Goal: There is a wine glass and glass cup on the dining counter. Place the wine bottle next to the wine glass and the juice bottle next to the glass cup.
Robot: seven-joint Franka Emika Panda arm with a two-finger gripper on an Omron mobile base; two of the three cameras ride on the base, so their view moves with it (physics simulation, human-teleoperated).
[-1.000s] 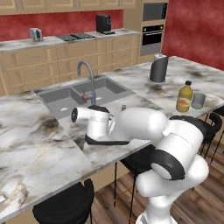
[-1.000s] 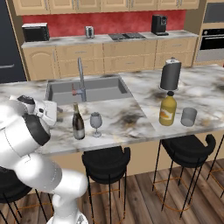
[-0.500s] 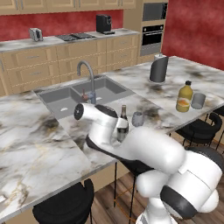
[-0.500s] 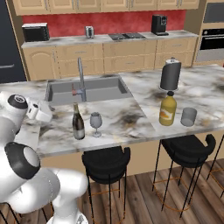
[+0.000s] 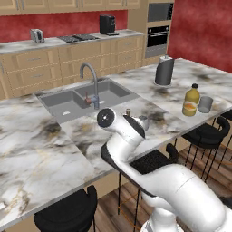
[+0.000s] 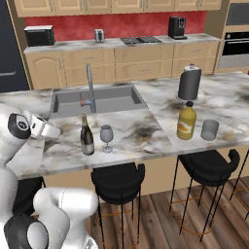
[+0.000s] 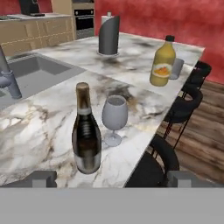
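On the dining counter [image 6: 146,131], the wine bottle [image 6: 87,136] stands upright just beside the wine glass [image 6: 106,137], the glass at the bottle's 3 o'clock in the right base view, the two close but apart. The hand view shows the same pair from near: wine bottle [image 7: 86,133] at about 7 o'clock of the frame's centre, wine glass [image 7: 114,118] just to its right, both on the marble near the counter's front edge. The gripper [image 7: 112,178] hangs back from the bottle with its fingers [image 7: 41,178] spread wide and nothing between them; in the right base view the hand sits at the far left, at the bottle's 9 o'clock. Behind the bottle, at its 12 o'clock in the right base view, the grey sink [image 6: 97,99] and its faucet [image 6: 89,87] are set into the counter. Well apart to the right, the juice bottle [image 6: 186,121] stands upright with the glass cup [image 6: 209,130] just beside it at 3 o'clock. A tall dark cylinder with a silver top [image 6: 189,82] stands at the juice bottle's 12 o'clock. Black stools [image 6: 118,179] line the counter's near side
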